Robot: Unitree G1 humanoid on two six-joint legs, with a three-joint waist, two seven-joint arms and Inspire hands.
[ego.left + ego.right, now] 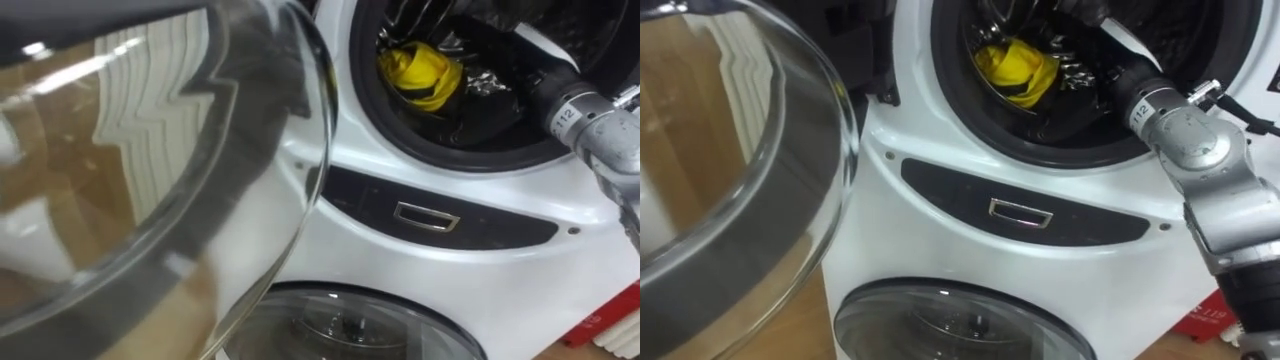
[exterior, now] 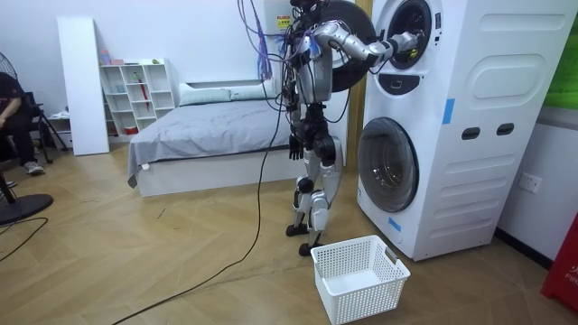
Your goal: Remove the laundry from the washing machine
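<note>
Landmark: the drum mouth (image 1: 1060,152) of the upper washing machine (image 2: 488,90).

The yellow cloth (image 1: 1012,68) lies inside the mouth, in its left part. It is bunched into a lump w/ some black on it. There is no clear long axis, so the angle of the grasp prob. matters little.

The right arm (image 1: 1190,140) enters over the lower-right rim of the mouth. The right hand (image 2: 412,40) is past the rim, in the dark inside. Its fingers are hidden there, so I cannot tell if they are wide, narrow or holding sth.

Key relation: the cloth lies to the robot's left of the wrist, across the mouth, apart from the arm. I judge the hand must go leftward inside the drum to reach it.

The right hand is much nearer vs. the left hand (image 2: 293,149), which hangs at the robot's side well below the mouth. It is too small to judge its fingers.

The glass door (image 1: 150,150) stands open to the left of the mouth. The white basket (image 2: 361,287) waits on the floor, far below the mouth.
</note>
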